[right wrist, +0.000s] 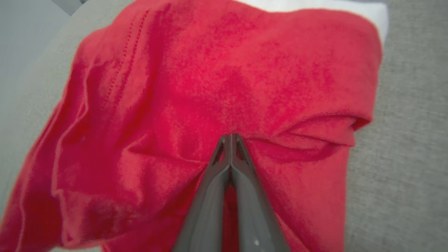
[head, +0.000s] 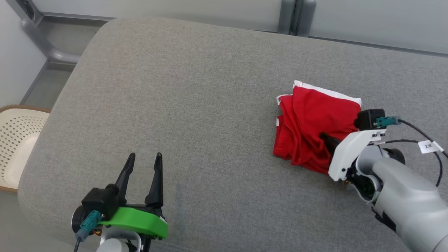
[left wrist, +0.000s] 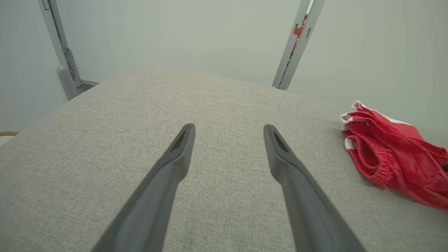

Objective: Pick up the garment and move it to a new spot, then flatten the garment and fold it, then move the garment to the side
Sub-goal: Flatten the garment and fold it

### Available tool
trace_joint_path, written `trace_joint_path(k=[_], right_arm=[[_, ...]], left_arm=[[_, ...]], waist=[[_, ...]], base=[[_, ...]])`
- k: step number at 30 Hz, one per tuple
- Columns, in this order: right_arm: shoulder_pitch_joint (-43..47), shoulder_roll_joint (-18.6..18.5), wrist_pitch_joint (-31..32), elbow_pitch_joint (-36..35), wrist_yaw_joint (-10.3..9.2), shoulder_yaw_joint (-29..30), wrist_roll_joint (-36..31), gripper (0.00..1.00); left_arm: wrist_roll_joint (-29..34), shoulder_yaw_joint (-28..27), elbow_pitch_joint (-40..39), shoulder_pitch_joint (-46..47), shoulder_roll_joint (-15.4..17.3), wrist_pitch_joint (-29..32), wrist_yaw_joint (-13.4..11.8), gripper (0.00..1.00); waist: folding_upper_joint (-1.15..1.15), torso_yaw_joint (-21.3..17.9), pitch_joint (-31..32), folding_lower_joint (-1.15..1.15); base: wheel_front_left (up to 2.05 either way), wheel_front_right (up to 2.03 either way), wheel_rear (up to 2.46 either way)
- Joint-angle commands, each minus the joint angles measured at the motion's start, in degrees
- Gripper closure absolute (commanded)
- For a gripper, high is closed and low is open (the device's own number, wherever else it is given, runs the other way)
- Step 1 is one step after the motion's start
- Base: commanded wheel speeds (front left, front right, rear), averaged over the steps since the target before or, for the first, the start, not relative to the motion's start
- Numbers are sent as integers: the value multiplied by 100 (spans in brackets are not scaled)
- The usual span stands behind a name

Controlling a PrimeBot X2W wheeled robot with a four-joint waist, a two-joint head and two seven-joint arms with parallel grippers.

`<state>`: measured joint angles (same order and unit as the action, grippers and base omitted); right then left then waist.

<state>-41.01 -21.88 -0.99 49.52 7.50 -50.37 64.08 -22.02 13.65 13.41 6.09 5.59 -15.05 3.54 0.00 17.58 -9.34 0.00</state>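
Item: one white tag on a black cable beside the grey forearm. Marking: short dark handwriting, perhaps beginning with a 2, too small to read with certainty.

We judge it a bare test room; plain pale wall panels and grey metal posts rise beyond our left gripper; grey fabric padding lies beneath it.

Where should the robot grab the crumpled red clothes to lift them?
Pinch a raised fold in the red garment, coming down from its near right side, where the right hand is shut on it. It lies bunched, so ridges stick up while edges lie flat.
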Motion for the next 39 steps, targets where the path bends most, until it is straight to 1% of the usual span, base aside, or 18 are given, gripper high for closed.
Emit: trace_joint_path(k=[1, 6, 8, 9, 12, 15, 19, 26, 29, 30, 31, 32, 33, 39], right_arm=[[153, 87, -94, -152, -3, -53, 113, 100], [413, 409, -359, -704, -2, -400, 170, 100], [476, 565, -538, -913, -2, -556, 161, 100], [532, 692, -730, -1137, -2, -712, 162, 100], [584, 760, -1022, -1386, -3, -937, 104, 100], [546, 699, -1274, -1631, -3, -968, 22, 100], [617, 413, -1418, -1926, -3, -690, -278, 100], [1277, -114, -1415, -2899, -3, 892, -1318, 100], [1625, -281, -1416, -3176, -3, 1431, -1675, 100], [1754, -324, -1415, -3264, -3, 1623, -1773, 78], [1843, -361, -1416, -3321, -3, 1767, -1859, 60], [1967, -381, -1416, -3379, -3, 1936, -1933, 36], [2091, -380, -1416, -3432, -3, 2090, -1997, 0], [2737, -273, -1416, -3629, -2, 2872, -2458, 0]], left_arm=[[32, -50, 20, -54, -21, -15, 32, 0], [85, -136, 51, -123, -37, -15, 60, 0], [112, -149, 62, -145, -37, -15, 84, 0], [142, -174, 70, -162, -36, -15, 87, 0], [171, -199, 67, -194, -22, -15, 103, 0], [206, -242, 36, -240, -3, -15, 107, 0], [239, -343, -44, -351, 32, -15, 100, 0], [300, -567, -304, -577, 101, -15, 22, 0], [276, -664, -381, -627, 144, -14, -7, 0], [274, -702, -420, -646, 148, -15, -19, 0], [274, -717, -445, -661, 151, -15, -31, 0], [272, -744, -475, -692, 149, -15, -56, 0], [268, -768, -491, -721, 149, -15, -71, 0], [262, -904, -546, -735, 127, -15, -100, 0]], waist=[[0, -20, 63, 0], [0, -205, 212, 0], [0, -297, 266, 0], [0, -403, 329, 0], [0, -564, 425, 0], [0, -735, 532, 0], [0, -994, 721, 0], [0, -1520, 1030, 0], [0, -1713, 1097, 0], [0, -1781, 1116, 0], [0, -1830, 1131, 0], [0, -1892, 1148, 0], [0, -1947, 1160, 0], [0, -2133, 1178, 0]], base=[[0, 0, 0], [0, 0, 0], [0, 0, 0], [0, 0, 0], [0, 0, 0], [0, 0, 0], [0, 0, 0], [0, 0, 0], [0, 0, 0], [0, 0, 0], [0, 0, 0], [0, 0, 0], [0, 0, 0], [0, 0, 0]])
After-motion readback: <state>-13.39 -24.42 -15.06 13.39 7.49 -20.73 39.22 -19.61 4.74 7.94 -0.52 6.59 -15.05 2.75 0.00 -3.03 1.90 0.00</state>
